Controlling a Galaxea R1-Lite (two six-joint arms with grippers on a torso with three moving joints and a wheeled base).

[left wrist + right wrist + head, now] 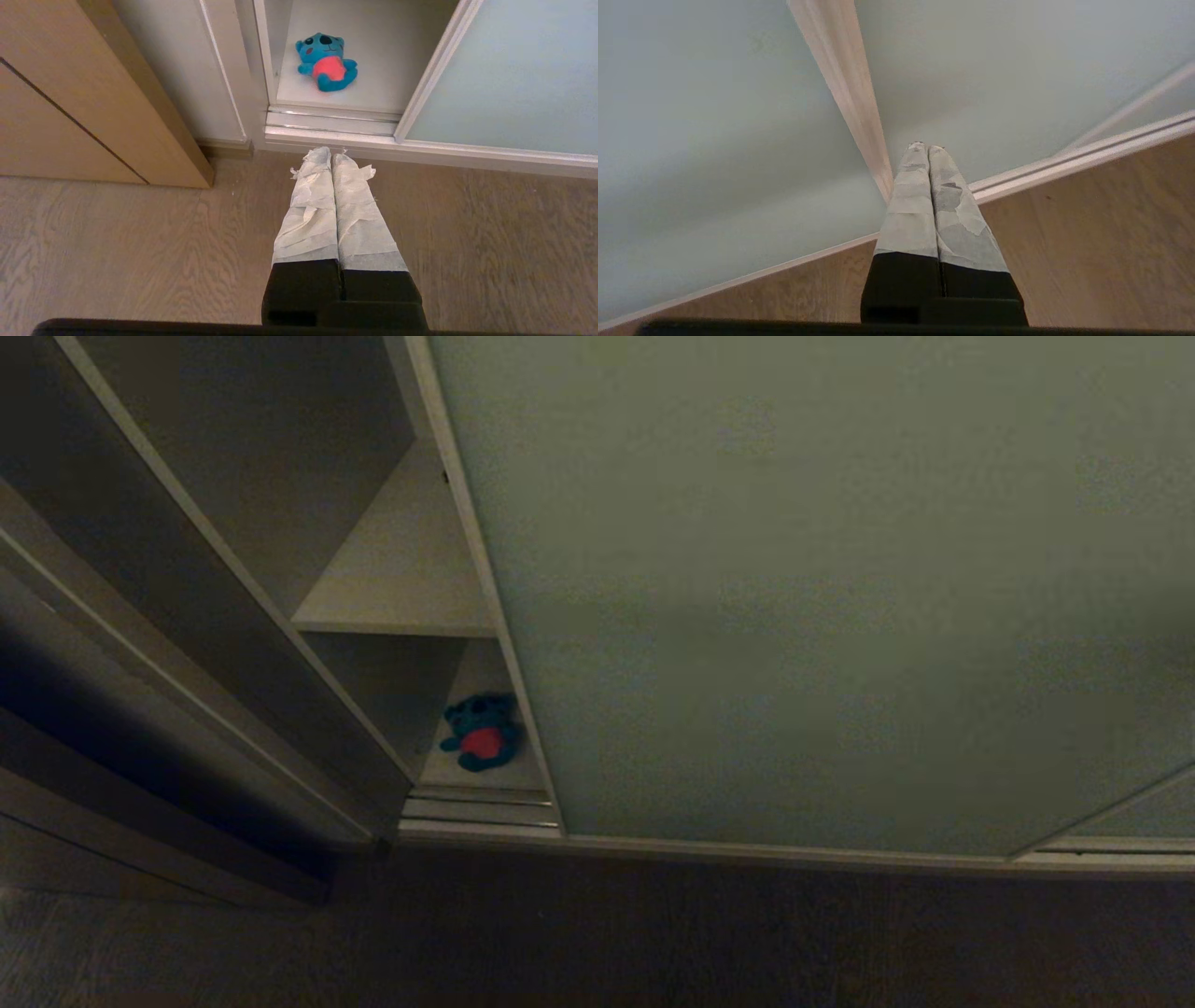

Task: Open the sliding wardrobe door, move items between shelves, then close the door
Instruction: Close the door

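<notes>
Door [822, 597] partly open, bear [481, 735] at the bottom shelf's [373, 95] front edge — right gripper [924, 148], fingers together, should push the frame squarely; left gripper [332, 154] likewise together.

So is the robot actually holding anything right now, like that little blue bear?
Nothing is held. The left gripper is shut and empty above the floor, apart from the teal-blue bear on the bottom shelf. The right gripper is shut and empty near the sliding wardrobe door.
</notes>
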